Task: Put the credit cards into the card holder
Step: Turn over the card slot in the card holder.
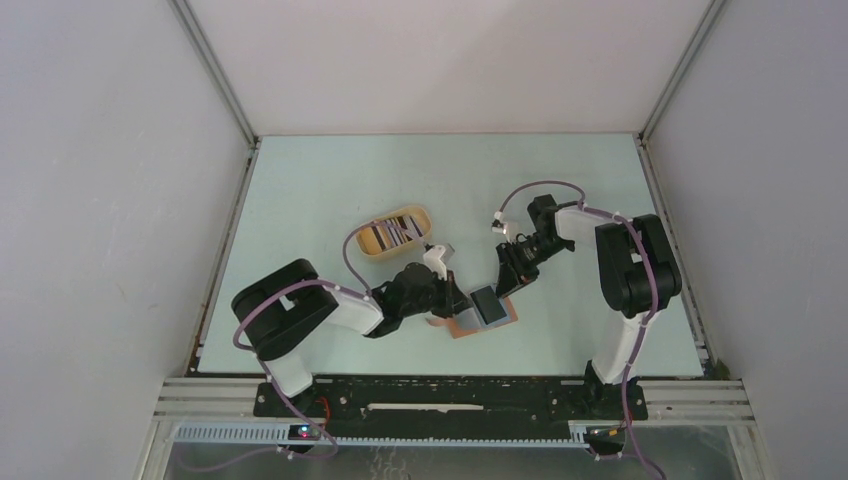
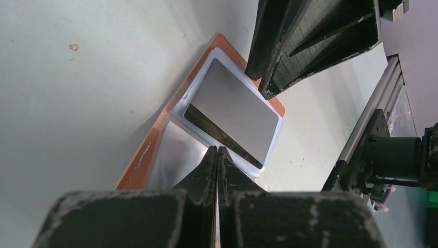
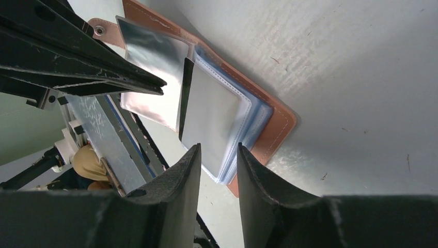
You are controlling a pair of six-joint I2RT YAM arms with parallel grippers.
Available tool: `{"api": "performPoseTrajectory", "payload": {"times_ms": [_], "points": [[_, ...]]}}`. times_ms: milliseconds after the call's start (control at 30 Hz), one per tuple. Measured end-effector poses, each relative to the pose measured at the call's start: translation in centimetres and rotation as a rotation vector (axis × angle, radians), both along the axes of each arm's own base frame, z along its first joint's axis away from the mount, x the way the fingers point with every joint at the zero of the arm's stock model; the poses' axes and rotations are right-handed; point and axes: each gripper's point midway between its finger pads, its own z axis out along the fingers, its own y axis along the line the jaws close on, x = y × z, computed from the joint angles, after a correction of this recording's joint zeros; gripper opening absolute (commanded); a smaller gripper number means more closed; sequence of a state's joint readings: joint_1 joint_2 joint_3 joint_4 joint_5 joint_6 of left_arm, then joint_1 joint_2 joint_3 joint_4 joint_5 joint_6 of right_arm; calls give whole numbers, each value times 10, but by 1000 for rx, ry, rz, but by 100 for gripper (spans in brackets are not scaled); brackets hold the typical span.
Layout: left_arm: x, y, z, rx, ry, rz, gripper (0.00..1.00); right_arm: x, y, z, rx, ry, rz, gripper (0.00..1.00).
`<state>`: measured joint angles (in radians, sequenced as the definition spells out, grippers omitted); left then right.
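The card holder (image 1: 462, 328) lies open on the table, reddish-brown with clear sleeves (image 3: 243, 129) fanned out. A grey credit card (image 2: 235, 111) with a dark stripe lies against the top sleeve; how far it sits inside does not show. My left gripper (image 2: 217, 151) is shut, and its tips rest at a shiny sleeve page (image 3: 150, 62) on the holder's left half. Whether that page is pinched is not visible. My right gripper (image 3: 217, 150) hovers over the holder's right edge, open with nothing between its fingers. More credit cards (image 1: 392, 236) lie in a tan tray.
The oval tan tray (image 1: 422, 216) stands behind the left arm's wrist. The two grippers point at each other over the holder, tips a short way apart (image 2: 260, 82). A metal rail (image 2: 372, 119) runs along the table's near edge.
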<state>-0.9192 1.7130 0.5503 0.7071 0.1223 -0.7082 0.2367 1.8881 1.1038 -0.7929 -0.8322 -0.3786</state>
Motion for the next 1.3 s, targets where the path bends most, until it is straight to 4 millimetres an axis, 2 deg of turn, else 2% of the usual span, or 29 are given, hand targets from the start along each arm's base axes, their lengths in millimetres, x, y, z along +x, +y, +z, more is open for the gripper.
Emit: {"api": "performPoseTrajectory", "payload": {"times_ms": [267,567,1300], "points": [[-6,-1,-6,17,13,-13,0,-2,0,-2,1,17,0,38],[-1,-7,-8,29,22,-14,0,-3,2,-4,9,36,-2,38],[0,-12,-13,48,43,-23,0,-3,10,13,104,86,-19,38]]}}
